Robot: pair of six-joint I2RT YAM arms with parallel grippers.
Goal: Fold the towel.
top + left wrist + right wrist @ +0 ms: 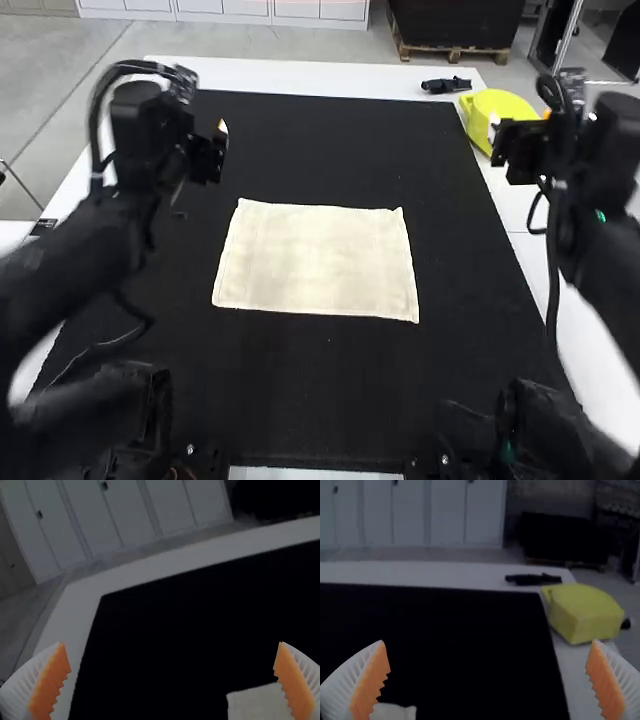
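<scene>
On the middle of the black mat (320, 390), the towel (316, 260) lies spread flat, with nothing holding it; the folding looks not yet begun, since all four corners lie out and no flap crosses the upper face; whether it is truly one layer or already doubled beneath I cannot tell for sure. What is left, then, is probably the whole job: an edge to pinch, lift and lay over, perhaps a second fold, and a smoothing at the end.

Above the mat's left part the left gripper (171, 644) hangs open wide and empty; by the mat's right edge the right gripper (489, 641) is just as wide apart, and empty too.

As for the stuff of things, the towel is cream cloth, soft-looking and matte, a rectangle whose near side runs a little longer in the high view; faint bands run inside its two short sides like hems, and one far corner pokes up slightly; the mat is dull and dark, so the pale edges stand out well; the fingers are white and ribbed, their orange pads (49, 685) toothed; beyond the mat's far right corner sit a bright yellow, blocky object (500, 112) and a small dark tool (446, 86).
</scene>
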